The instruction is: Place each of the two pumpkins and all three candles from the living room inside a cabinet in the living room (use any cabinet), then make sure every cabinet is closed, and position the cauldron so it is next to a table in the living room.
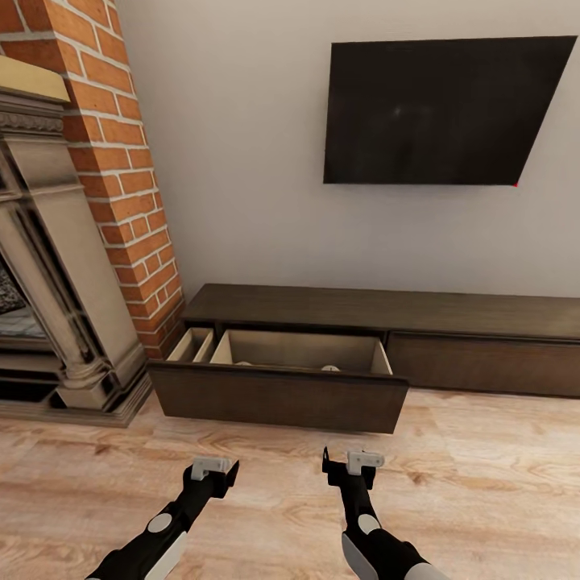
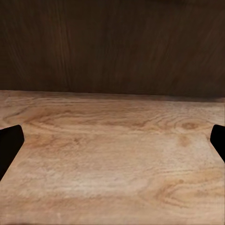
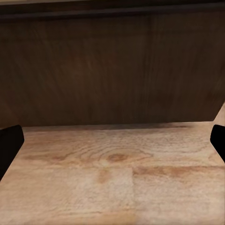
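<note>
Peeking over the pulled-out drawer front [image 1: 278,396], two small pale rounded tops [image 1: 330,368] sit low inside the beige interior, too hidden to identify. The long dark cabinet [image 1: 387,310] runs lengthwise along the white wall beneath a black television [image 1: 443,113], its left end near the brick fireplace [image 1: 89,201]. Left gripper [image 1: 213,469] and right gripper [image 1: 354,466] hover over the wood floor [image 1: 483,483] facing the drawer, both spread wide and empty, only fingertips [image 2: 9,145] at the wrist views' edges.
</note>
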